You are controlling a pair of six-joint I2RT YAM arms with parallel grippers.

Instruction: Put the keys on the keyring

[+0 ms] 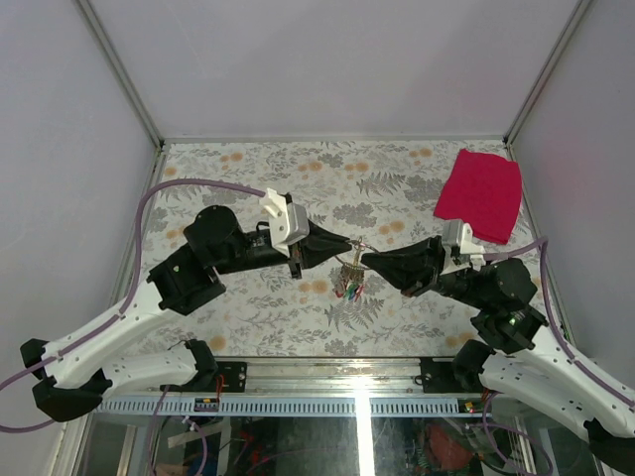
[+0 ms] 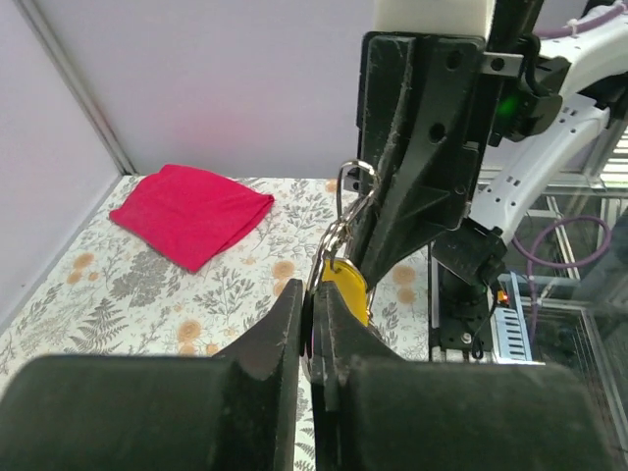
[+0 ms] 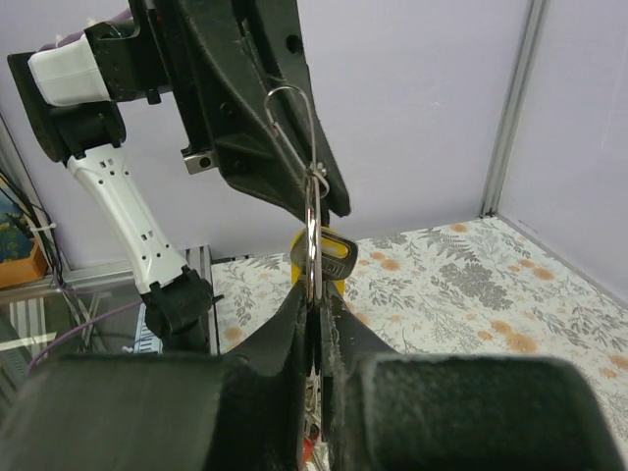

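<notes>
I am holding the keyring (image 3: 312, 211) up over the bench (image 1: 248, 169), between both arms. The right gripper (image 3: 312, 304) is pinching its wire, and the left gripper (image 2: 312, 314) is pressed together on it too. The keys (image 1: 349, 286) are dangling just beneath.

Place: a robotics lab test cell is indicated.
Enclosure: the work area is shut in by plain pale panels (image 1: 327, 59) set in aluminium posts (image 1: 119, 69).
Machines: a left arm (image 1: 109, 347) and a right arm (image 1: 556, 382) are bolted at the near edge.
Wiring: purple cables (image 1: 189, 184) are run along the arms; a slotted cable duct (image 1: 298, 406) is fixed across the front, with loose wires seen below it.
Surface: the table (image 1: 248, 307) is covered in a floral print; a red cloth (image 1: 480, 193) is laid at the far right.
</notes>
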